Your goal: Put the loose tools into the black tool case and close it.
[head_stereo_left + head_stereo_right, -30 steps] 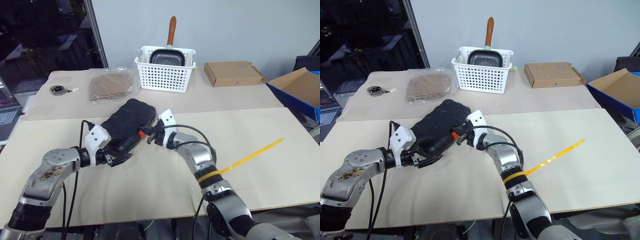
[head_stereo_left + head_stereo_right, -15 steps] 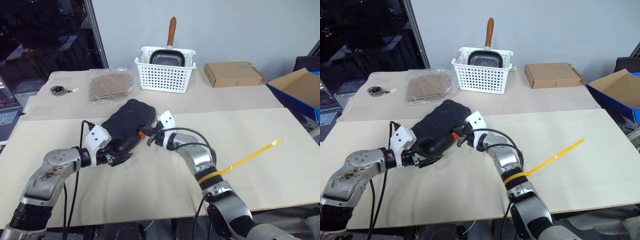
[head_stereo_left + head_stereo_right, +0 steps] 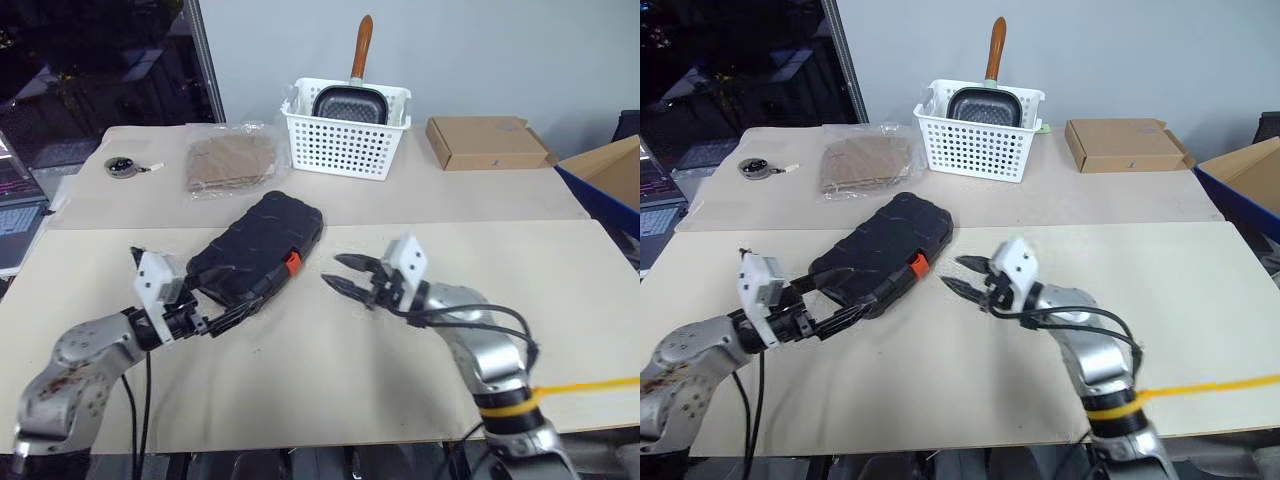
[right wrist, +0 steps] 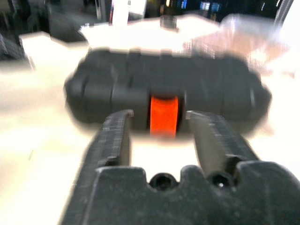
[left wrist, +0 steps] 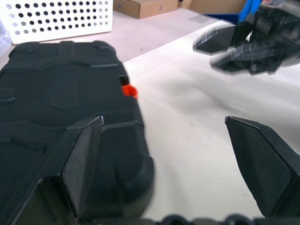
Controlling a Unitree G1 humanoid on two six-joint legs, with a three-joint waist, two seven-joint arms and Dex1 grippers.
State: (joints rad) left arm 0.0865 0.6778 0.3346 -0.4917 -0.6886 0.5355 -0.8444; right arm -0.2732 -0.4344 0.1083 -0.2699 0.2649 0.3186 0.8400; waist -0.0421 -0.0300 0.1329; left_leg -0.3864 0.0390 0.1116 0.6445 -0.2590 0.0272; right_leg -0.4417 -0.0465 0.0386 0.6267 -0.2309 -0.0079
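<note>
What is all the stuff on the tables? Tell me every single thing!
tool case: one, black with an orange latch, shut, lying flat on the near table.
basket: one, white with holes, on the far table.
pan: one, dark with a brown handle, standing in the basket.
plastic bag: one, clear with brown contents, left of the basket.
cardboard box: one, brown, flat, right of the basket.
tape measure: one, small and round, far left.
blue box: one, open, at the right edge.
left claw: black, open, at the case's near end.
right claw: black, open, right of the latch.
</note>
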